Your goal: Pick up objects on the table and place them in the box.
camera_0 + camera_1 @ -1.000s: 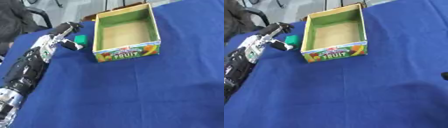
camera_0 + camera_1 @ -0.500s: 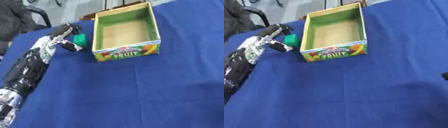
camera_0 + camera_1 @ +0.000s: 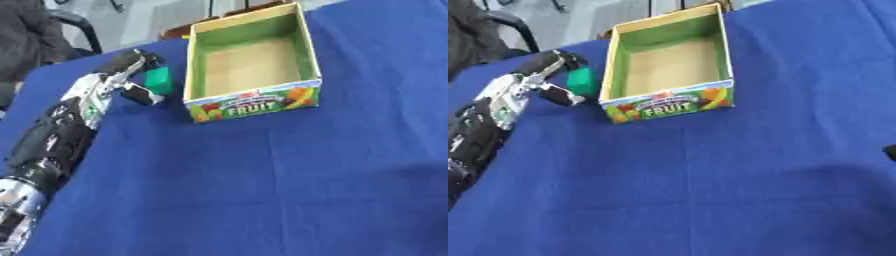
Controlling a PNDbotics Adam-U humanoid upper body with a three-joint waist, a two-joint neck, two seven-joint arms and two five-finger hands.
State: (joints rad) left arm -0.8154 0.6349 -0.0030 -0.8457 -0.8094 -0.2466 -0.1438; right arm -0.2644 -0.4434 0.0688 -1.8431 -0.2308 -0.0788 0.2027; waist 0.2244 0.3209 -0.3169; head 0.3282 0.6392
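The left hand (image 3: 129, 75) reaches out along the far left side of the table (image 3: 262, 190), its arm running from the near left corner up toward the box. Its fingers curl over the top of a small green block (image 3: 160, 81) and its thumb sits low against the block's near side, with the hand still mostly open round the block. The block is roughly a cube and sits level. Whether it is touching the blue cloth or lifted just off it I cannot tell.

Just beyond the hand's fingertips, on the side away from the arm, sits the open cardboard box (image 3: 254, 107), with green inner walls, a tan floor and a printed fruit panel reading "FRUIT" on its near short end. Its long axis runs away from the robot, tilted a little to the right at the far end. The box's left wall stands right beside the block, between the block and the box's inside. Nothing lies inside the box as far as I can see.

Behind the hand, past the table's far edge, are a dark chair (image 3: 79, 27) and part of a person in dark clothing.

At the right edge of the right eye view a small dark shape (image 3: 891, 152) shows, probably the right hand; its fingers cannot be made out.
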